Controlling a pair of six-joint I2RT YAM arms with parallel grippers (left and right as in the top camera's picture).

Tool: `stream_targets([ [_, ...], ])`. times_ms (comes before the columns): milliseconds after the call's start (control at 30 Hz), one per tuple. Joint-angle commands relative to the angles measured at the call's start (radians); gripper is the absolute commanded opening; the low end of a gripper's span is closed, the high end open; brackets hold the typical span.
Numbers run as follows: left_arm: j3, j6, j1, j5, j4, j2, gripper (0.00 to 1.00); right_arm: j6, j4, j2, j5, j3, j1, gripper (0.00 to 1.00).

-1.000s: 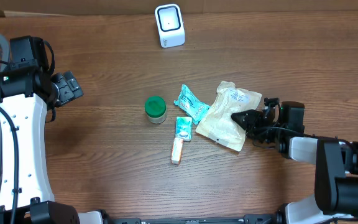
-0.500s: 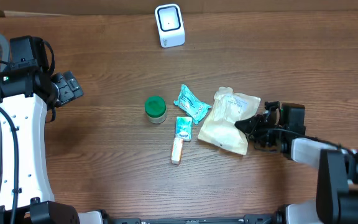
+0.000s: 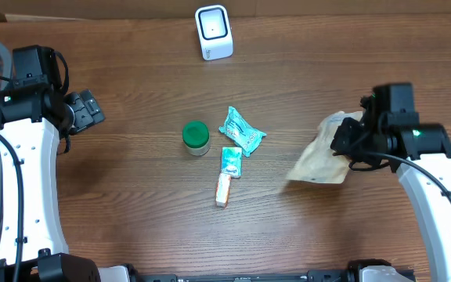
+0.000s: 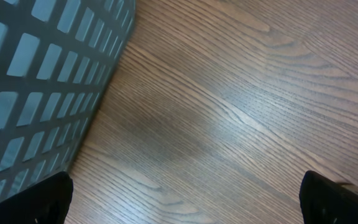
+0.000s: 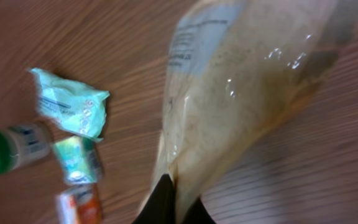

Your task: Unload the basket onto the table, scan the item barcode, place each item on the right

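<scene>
The right pincer (image 3: 344,143) is clamped shut on the tan pouch (image 3: 318,162), holding it above the table (image 3: 131,227) at the right, so the pickup looks done, while presenting its barcode to the white scanner (image 3: 214,31) at the far edge is left; the left pincer (image 3: 91,108) gapes empty.

Grey basket (image 4: 39,87) — wooden table (image 4: 241,93)

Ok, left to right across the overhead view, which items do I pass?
First the green-lidded jar, then the crinkled teal packet, then the tan plastic pouch, held up at the right.
</scene>
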Motion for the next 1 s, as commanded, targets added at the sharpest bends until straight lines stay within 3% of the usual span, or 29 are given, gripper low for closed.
stream_targets([
  [0, -0.005, 0.019, -0.003, 0.005, 0.002, 0.003, 0.99, 0.085, -0.112, 0.084, 0.393, 0.129, 0.111, 0.04],
  [233, -0.005, 0.019, -0.003, 0.005, 0.002, 0.003, 1.00, 0.131, -0.239, 0.426, 0.550, 0.186, 0.223, 0.04],
  [367, -0.005, 0.019, -0.003, 0.005, 0.002, 0.003, 1.00, 0.181, -0.281, 0.618, 0.540, 0.236, 0.239, 0.04],
  [567, -0.005, 0.019, -0.003, 0.005, 0.002, 0.003, 1.00, 0.174, -0.216, 0.665, 0.525, 0.270, 0.332, 0.06],
  [667, -0.005, 0.019, -0.003, 0.005, 0.002, 0.003, 0.99, 0.129, -0.161, 0.665, 0.480, 0.279, 0.386, 0.20],
  [700, -0.005, 0.019, -0.003, 0.005, 0.002, 0.003, 0.99, 0.095, -0.129, 0.665, 0.447, 0.280, 0.411, 0.46],
  [733, -0.005, 0.019, -0.003, 0.005, 0.002, 0.003, 0.99, 0.085, -0.107, 0.665, 0.427, 0.280, 0.429, 0.62],
  [767, -0.005, 0.019, -0.003, 0.005, 0.002, 0.003, 0.99, 0.081, -0.095, 0.665, 0.414, 0.282, 0.440, 0.71],
  [833, -0.005, 0.019, -0.003, 0.005, 0.002, 0.003, 1.00, 0.069, -0.074, 0.665, 0.369, 0.284, 0.452, 0.75],
  [967, -0.005, 0.019, -0.003, 0.005, 0.002, 0.003, 1.00, 0.016, -0.042, 0.651, 0.174, 0.322, 0.444, 0.72],
])
